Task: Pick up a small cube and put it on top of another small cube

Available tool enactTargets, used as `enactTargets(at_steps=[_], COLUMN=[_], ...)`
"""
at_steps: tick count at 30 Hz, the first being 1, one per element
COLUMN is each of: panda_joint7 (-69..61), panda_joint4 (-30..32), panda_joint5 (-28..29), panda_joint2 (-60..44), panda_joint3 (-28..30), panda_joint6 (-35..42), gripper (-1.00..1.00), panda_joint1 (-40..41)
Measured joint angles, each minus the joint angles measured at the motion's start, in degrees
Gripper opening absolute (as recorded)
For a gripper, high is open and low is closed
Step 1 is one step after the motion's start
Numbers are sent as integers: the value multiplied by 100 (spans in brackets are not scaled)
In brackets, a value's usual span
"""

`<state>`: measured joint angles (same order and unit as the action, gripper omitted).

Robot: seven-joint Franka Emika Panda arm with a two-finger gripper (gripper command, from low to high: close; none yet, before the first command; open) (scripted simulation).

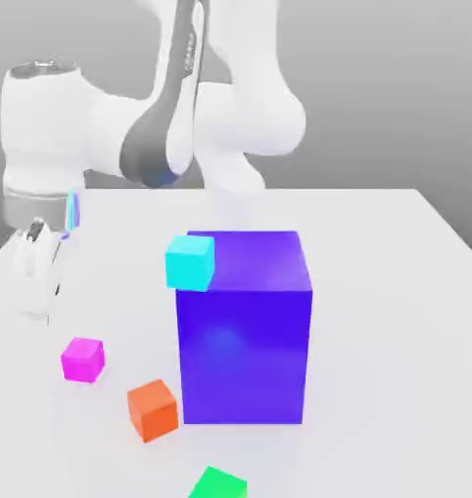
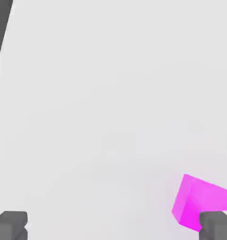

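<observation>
The small magenta-pink cube (image 1: 83, 359) rests on the white table, toward the exterior view's left. My gripper (image 1: 37, 303) hangs above the table, farther back and a bit further to the exterior view's left than this cube, apart from it. In the hand view the two dark fingertips (image 2: 217, 226) stand wide apart and the gripper (image 2: 113, 227) is open, with bare table between them. There the magenta cube (image 2: 199, 204) lies close to one fingertip, off the middle of the gap. The bright green cube (image 1: 218, 483) sits at the front edge of the exterior view.
A big blue-violet block (image 1: 244, 331) stands mid-table. A cyan small cube (image 1: 190, 262) shows at its upper corner on the exterior view's left. An orange small cube (image 1: 152, 409) lies between the magenta and green cubes. The white table (image 1: 395, 321) runs on to the exterior view's right.
</observation>
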<state>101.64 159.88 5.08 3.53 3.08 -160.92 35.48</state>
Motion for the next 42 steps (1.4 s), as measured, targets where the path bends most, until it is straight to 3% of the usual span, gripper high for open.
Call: enactTargets(at_steps=[5, 10, 11, 18, 26, 36, 42], panda_joint7=[135, 23, 15, 37, 184, 1787, 3216], panda_joint4=[241, 79, 56, 52, 247, -1134, -1891], panda_joint5=[-663, -845, -846, -817, -609, -929, -795], panda_joint2=[-829, -1806, -1953, -1941, -584, -792, -1096], panda_joint3=[-57, -243, -253, -305, -208, -762, -1017], panda_joint6=[-649, -1439, -1557, -1578, -453, 415, 891], gripper=[0, 0, -100, -100, -100, -100, -100], panda_joint1=[300, 427, 439, 487, 427, -709, -1376])
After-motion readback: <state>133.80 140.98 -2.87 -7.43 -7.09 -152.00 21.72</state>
